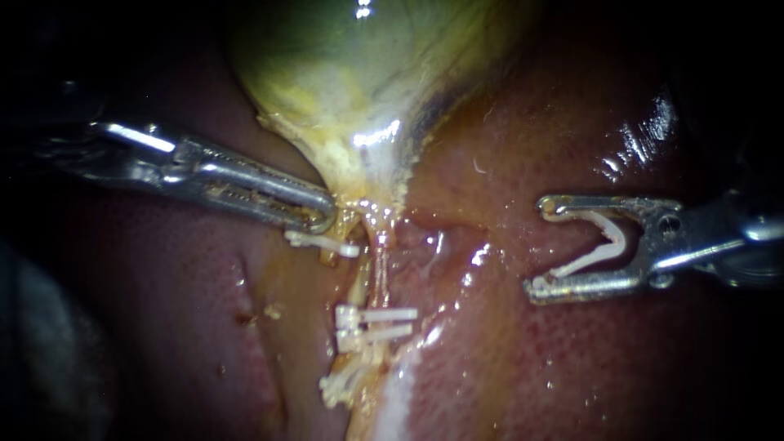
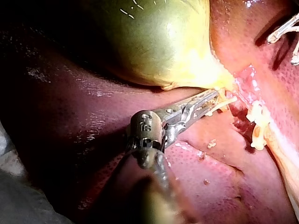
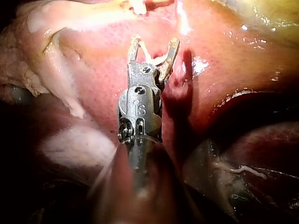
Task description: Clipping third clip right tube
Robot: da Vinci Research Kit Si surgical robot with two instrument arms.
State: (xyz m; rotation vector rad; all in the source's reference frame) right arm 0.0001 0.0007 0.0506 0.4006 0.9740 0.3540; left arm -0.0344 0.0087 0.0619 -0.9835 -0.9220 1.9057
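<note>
Gripping clip [image 1: 584, 261] between spread jaws, right end effector [image 1: 537, 247] sits well apart from right tube [image 1: 381, 265].

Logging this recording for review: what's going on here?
The left instrument grips tissue at the narrow end of the gallbladder. The right instrument carries an open loaded clip and sits over the liver, not yet at the tube, which already bears two clips.
</note>
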